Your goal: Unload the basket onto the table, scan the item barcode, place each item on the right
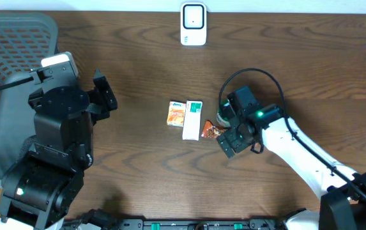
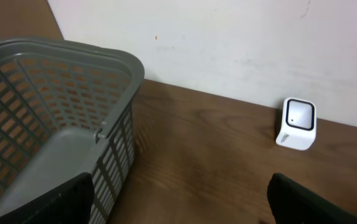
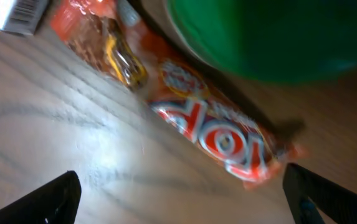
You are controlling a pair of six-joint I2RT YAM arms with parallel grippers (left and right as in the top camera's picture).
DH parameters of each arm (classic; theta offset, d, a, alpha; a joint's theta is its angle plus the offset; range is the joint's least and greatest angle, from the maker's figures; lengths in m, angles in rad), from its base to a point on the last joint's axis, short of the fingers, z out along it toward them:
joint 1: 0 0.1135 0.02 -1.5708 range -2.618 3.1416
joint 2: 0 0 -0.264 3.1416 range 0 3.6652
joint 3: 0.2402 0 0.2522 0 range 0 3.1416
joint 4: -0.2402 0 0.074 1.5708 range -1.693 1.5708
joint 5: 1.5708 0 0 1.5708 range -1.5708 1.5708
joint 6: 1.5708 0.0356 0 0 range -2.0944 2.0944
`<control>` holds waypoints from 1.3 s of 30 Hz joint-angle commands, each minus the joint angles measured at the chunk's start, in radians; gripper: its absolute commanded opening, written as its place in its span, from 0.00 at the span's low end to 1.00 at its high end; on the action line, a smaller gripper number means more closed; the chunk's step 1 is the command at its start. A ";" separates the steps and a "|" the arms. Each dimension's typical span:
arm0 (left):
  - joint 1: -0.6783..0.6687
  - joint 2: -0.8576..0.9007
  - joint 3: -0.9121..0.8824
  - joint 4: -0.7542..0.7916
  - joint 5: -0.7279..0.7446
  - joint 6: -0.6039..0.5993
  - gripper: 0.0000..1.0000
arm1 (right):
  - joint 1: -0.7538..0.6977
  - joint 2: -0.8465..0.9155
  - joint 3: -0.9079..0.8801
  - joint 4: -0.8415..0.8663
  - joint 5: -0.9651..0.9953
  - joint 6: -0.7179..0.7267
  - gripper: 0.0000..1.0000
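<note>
Alignment first: right hand, wide open and empty, hangs over the snack bar lying on the counter beside a green container. Centre fingers across its width, then close gently.

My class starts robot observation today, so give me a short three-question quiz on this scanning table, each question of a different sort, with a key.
1. True or false: the right gripper is shut on the orange snack bar.
2. Where does the white scanner stand? A) at the table far edge B) inside the basket C) on the snack bar
3. Fill in: the grey basket sits on the robot's ___ side.
Key: 1 false, its jaws are open; 2 A; 3 left.
</note>
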 commanded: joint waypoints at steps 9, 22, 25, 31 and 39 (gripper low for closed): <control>0.002 -0.004 -0.010 0.000 -0.013 -0.005 0.89 | -0.002 0.002 -0.058 0.172 -0.026 -0.117 0.99; 0.002 -0.004 -0.010 0.000 -0.013 -0.005 0.89 | -0.003 0.201 -0.060 0.194 -0.042 -0.097 0.98; 0.002 -0.004 -0.010 0.000 -0.013 -0.005 0.89 | -0.003 0.239 -0.060 0.191 -0.086 -0.086 0.87; 0.002 -0.004 -0.010 0.000 -0.013 -0.005 0.89 | -0.002 0.245 -0.060 0.169 -0.195 -0.021 0.50; 0.002 -0.004 -0.010 0.000 -0.013 -0.005 0.89 | 0.005 0.245 -0.060 0.098 -0.202 0.054 0.34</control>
